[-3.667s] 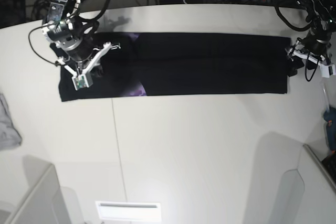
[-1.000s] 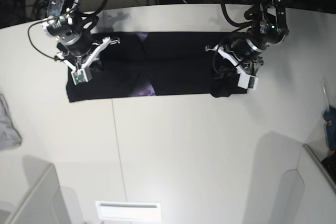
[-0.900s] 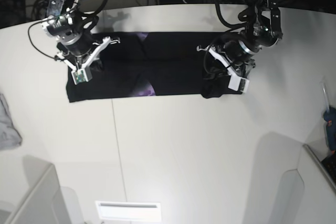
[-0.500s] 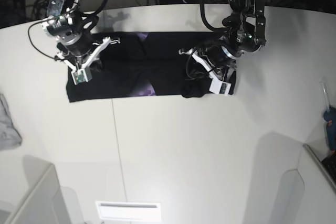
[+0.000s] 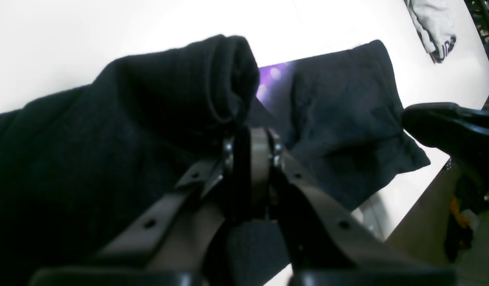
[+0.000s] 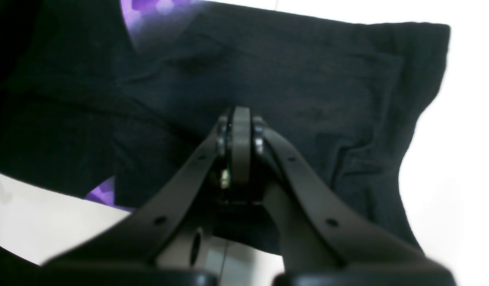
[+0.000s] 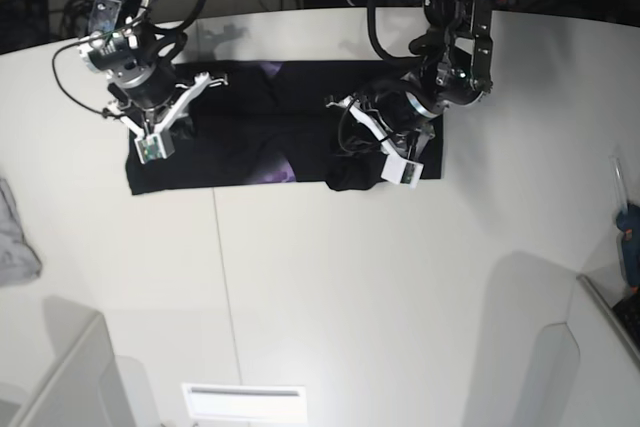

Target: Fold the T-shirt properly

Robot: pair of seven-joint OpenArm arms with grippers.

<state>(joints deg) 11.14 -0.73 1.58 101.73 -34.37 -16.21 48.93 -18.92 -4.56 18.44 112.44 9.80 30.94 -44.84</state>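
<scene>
Left gripper (image 7: pixel 368 152), jaws pressed together on a rolled edge of the large black short-sleeved cloth T-shirt (image 7: pixel 250 132); in the left wrist view the cloth bunches into a thick fold just above the closed tips (image 5: pixel 250 137). Right gripper (image 7: pixel 152 137), jaws pressed fully together, tips down on the shirt; the right wrist view shows black cloth all round them (image 6: pixel 234 131), but whether a pinch of fabric is caught I cannot tell.

T-shirt lies on the white table (image 7: pixel 330 287) as a long dark band, long axis across the base view. Purple print (image 7: pixel 283 169) shows at its near edge, roughly at mid-length.

Taking the right gripper as landmark:
- it sits on the band's end nearest itself;
- the left gripper holds the opposite end, doubled back over the band, about two-thirds of the band's length away along the long axis;
- purple print lies between the two grippers, nearer the left one.

Judgement: the coming move turns on that axis. The carried edge should travel straight along the band toward the right gripper to land square; any drift across the band would skew the fold. The left arm is the one doing the carrying.

Containers: none in use. Small grey cloth (image 7: pixel 15 237) lies well apart from the landmark, at the table's edge.
</scene>
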